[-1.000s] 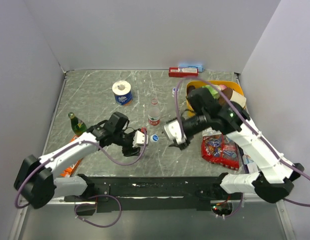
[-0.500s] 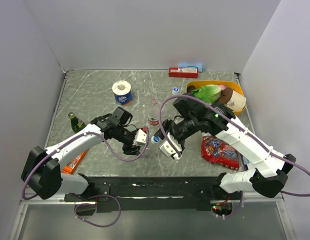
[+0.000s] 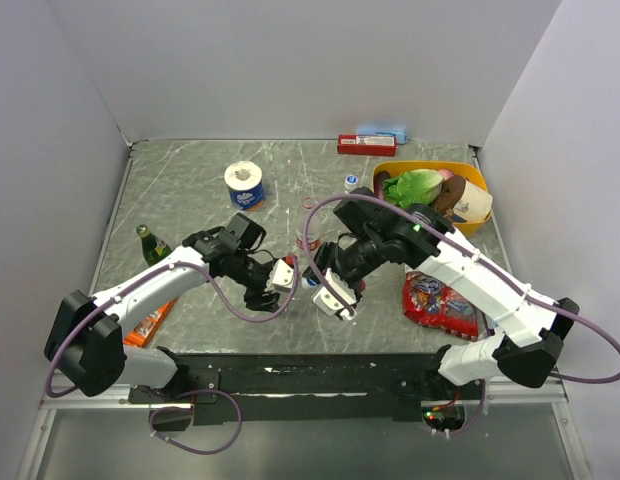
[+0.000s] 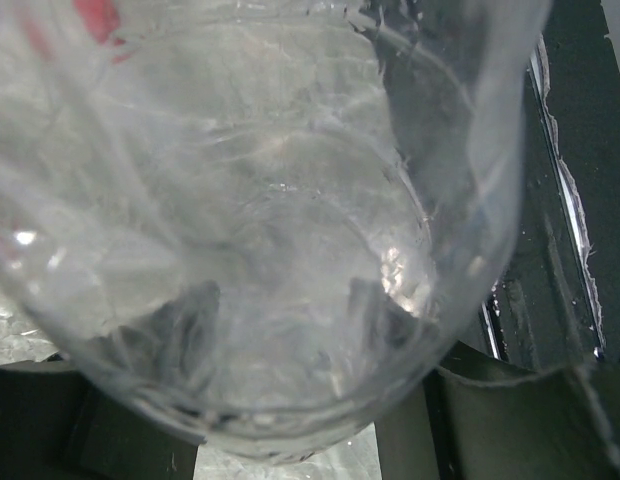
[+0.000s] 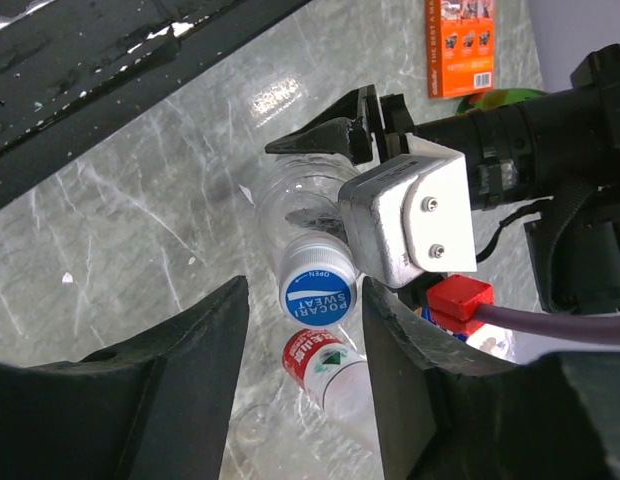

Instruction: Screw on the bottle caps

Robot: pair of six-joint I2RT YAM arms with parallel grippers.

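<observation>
Fingers (image 5: 180, 400) splayed, right arm (image 3: 460, 265) angled down over blue cap (image 5: 318, 290).

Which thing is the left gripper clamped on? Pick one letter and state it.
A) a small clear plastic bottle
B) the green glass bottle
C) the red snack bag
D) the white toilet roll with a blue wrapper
A: the right wrist view shows the left gripper clamped on the small clear plastic bottle, which also fills the left wrist view.

We saw the clear bottle (image 4: 290, 220) in the left wrist view only as a blur cut off at the top and left, and from above it was mostly hidden.
</observation>
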